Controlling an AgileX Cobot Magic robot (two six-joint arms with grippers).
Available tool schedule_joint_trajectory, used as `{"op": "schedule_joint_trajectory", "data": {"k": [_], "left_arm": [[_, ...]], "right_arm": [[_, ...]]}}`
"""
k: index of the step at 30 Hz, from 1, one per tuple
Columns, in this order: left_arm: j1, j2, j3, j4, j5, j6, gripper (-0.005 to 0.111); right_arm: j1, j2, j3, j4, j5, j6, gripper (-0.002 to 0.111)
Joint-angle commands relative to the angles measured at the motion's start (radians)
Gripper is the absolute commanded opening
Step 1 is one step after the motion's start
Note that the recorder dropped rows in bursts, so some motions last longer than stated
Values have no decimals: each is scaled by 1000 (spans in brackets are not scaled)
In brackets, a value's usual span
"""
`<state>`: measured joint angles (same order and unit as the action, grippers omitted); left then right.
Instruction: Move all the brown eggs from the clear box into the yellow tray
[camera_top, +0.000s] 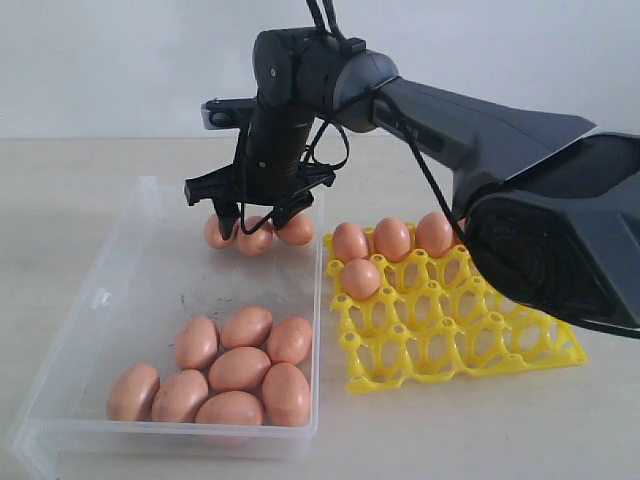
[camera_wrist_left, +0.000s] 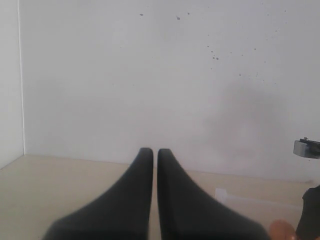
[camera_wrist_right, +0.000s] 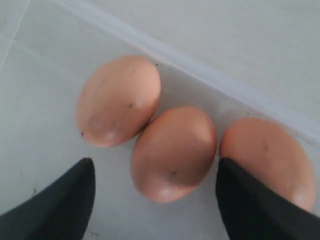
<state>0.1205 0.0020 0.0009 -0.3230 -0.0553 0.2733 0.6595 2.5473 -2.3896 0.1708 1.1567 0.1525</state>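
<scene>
Your right gripper (camera_top: 255, 220), jaws apart, straddles the middle of three eggs (camera_wrist_right: 174, 152) at the box's (camera_top: 120, 300) far wall. Its arm (camera_top: 500, 140) hides the tray's (camera_top: 440, 350) far corner, where four eggs show. The fingers of your left gripper (camera_wrist_left: 155, 152) are together. Beige table (camera_top: 80, 170), white wall (camera_top: 100, 60).

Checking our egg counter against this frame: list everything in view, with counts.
eggs at the box's far end: three, brown, side by side under the right gripper
eggs at the box's near end: eight, brown, clustered
eggs in the tray: four visible, brown, three in the back row, one in the next; the arm hides the tray's far right corner
box: one, clear, left of the tray
tray: one, yellow, beside the box
table: one, beige
right gripper: black, open, over the far three eggs
left gripper: black, shut, facing the wall
</scene>
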Motion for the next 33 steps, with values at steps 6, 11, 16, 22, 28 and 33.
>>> {"op": "schedule_joint_trajectory", "data": {"k": [6,11,16,22,28,33], "left_arm": [[-1,-2,-1,4,3,5,4],[-1,-2,-1,4,3,5,4],[-1,-2,-1,4,3,5,4],[-1,-2,-1,4,3,5,4],[-1,-2,-1,4,3,5,4],[-1,-2,-1,4,3,5,4]], "right_arm": [[-3,36,-7,-6,-73,14,49],[-3,54,-7,-10,-104,14,49],[-3,69,-7,-19,-138,11,49],[-3,86,-7,-39,-148,-37,30],[-2,49,-7,-28,-140,-138,0],[2,-15,-7,-30,-138,-182,0]]}}
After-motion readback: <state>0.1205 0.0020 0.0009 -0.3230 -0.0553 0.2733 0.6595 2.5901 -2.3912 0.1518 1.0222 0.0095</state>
